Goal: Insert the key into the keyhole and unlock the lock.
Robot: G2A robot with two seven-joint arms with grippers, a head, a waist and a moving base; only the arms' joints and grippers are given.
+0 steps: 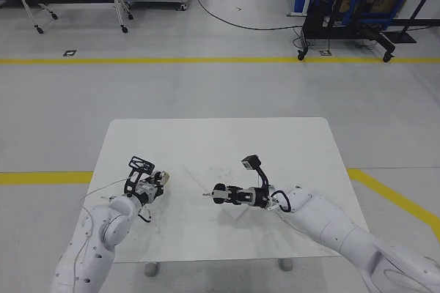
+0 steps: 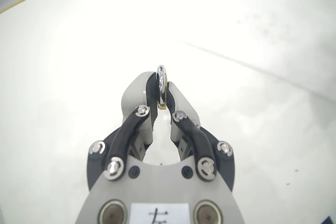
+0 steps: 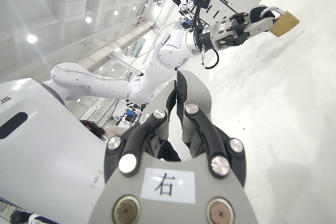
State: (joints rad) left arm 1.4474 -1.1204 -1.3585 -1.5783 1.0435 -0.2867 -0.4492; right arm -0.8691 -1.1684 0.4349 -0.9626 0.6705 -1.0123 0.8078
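Lock (image 3: 284,22), pinched in L tool (image 2: 161,86), at table level

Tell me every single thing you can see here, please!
Brass padlock with silver shackle: one, gold and silver, clamped in the left gripper.
Small thin key: one, too small to tell colour, poking from the right gripper.
White rectangular table: one, white, beneath both arms.
Yellow floor stripes: two, yellow, one beyond the table, one passing beside it.
Black wheeled stand: one, black, on the far floor.
Grey wheeled rack legs: a few, grey, on the far floor.
Left gripper: one, grey and black, shut on the padlock.
Right gripper: one, grey and black, shut on the key.
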